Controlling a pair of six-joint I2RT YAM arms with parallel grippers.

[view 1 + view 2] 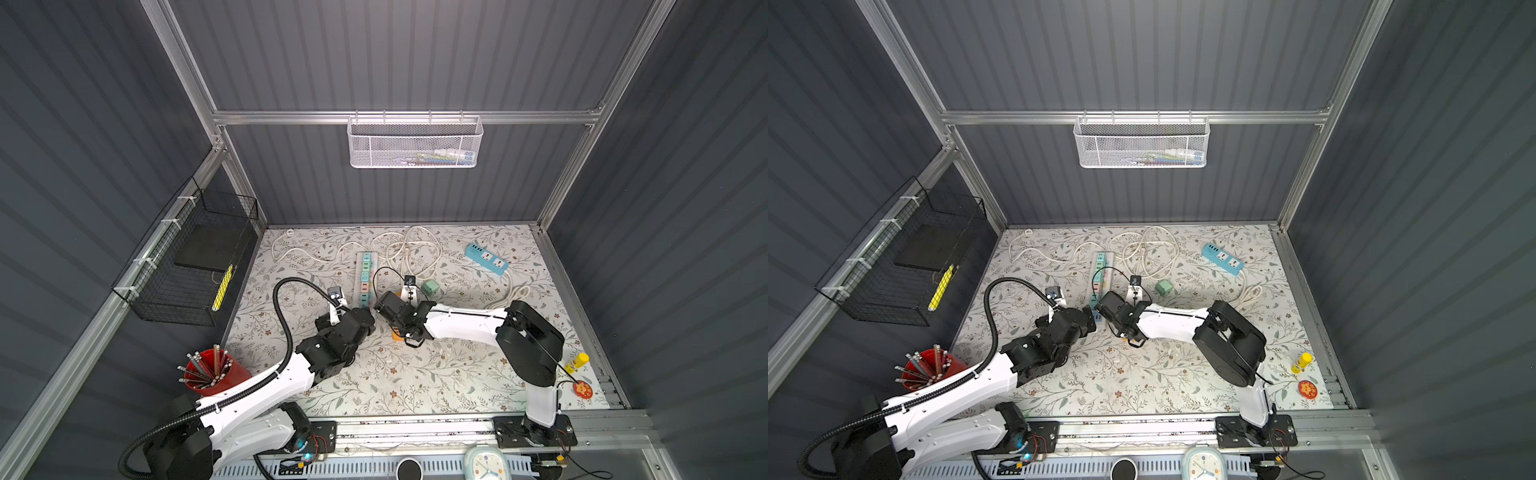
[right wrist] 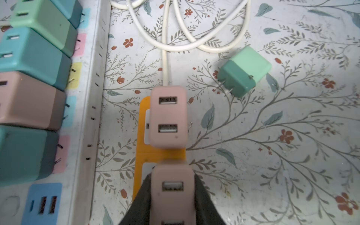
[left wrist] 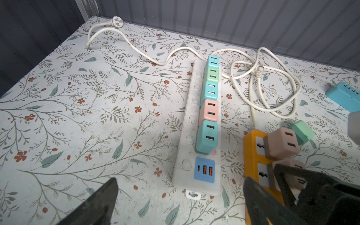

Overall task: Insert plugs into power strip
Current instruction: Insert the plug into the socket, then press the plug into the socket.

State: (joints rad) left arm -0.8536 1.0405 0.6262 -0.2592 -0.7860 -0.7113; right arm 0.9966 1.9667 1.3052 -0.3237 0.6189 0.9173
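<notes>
A white power strip (image 3: 191, 120) lies on the floral table with several teal, green and pink plugs (image 3: 207, 136) seated in a row. Beside it lies an orange power strip (image 2: 140, 155) with one pink plug (image 2: 168, 116) standing in it. My right gripper (image 2: 172, 181) is shut on a second pink plug (image 2: 172, 194) just above the orange strip. A mint green plug (image 1: 429, 287) lies loose on its side, prongs showing. My left gripper (image 3: 180, 189) stands open at the white strip's near end, holding nothing.
A blue power strip (image 1: 486, 258) sits at the back right, and coiled white cords (image 1: 409, 253) lie behind the strips. A red pencil cup (image 1: 212, 372) is front left. A yellow glue stick (image 1: 577, 361) and an orange tin (image 1: 582, 390) are front right.
</notes>
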